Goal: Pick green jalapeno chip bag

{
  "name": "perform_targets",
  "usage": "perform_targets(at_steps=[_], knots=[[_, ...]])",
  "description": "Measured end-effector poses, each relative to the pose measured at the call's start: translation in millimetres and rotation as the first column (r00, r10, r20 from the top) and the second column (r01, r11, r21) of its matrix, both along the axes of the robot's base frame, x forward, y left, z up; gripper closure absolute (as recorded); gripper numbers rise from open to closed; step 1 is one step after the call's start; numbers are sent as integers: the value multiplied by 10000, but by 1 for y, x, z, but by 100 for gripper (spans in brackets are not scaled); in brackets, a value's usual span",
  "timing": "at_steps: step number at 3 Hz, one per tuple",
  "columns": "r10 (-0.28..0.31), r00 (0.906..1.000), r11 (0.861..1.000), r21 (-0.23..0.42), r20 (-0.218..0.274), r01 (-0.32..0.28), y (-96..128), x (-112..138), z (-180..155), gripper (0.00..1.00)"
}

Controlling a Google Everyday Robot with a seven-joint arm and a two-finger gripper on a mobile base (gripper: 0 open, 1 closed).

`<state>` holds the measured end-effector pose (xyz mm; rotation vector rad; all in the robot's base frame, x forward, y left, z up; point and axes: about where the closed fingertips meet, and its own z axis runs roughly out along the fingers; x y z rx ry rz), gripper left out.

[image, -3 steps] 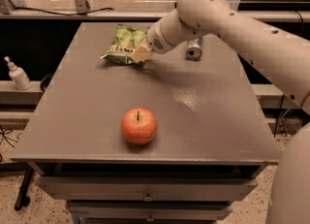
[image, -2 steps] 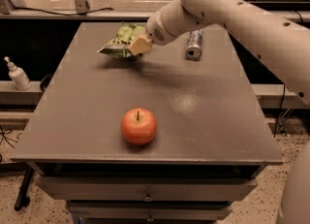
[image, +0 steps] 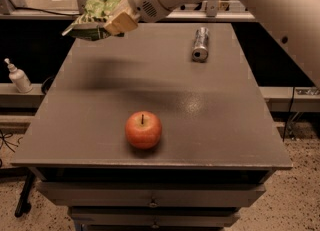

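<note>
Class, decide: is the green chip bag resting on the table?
No, the pincer holds the green jalapeno chip bag in the air over the far left corner of the table.

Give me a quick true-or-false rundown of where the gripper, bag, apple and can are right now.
1. The gripper is shut on the green jalapeno chip bag, holding it clear of the table above its far left corner. True.
2. The apple lies against the bag. False: it sits alone on the table near the front edge, well apart from both bag and gripper.
3. The can stands upright. False: it lies on its side at the far right of the table.
4. A white bottle stands off the table, on a ledge to its left. True.
</note>
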<state>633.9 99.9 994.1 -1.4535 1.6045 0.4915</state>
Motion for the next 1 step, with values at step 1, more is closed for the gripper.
perform_targets(at_steps=[1], knots=[[1, 10000, 10000, 0, 0, -1, 0, 0, 0, 100]])
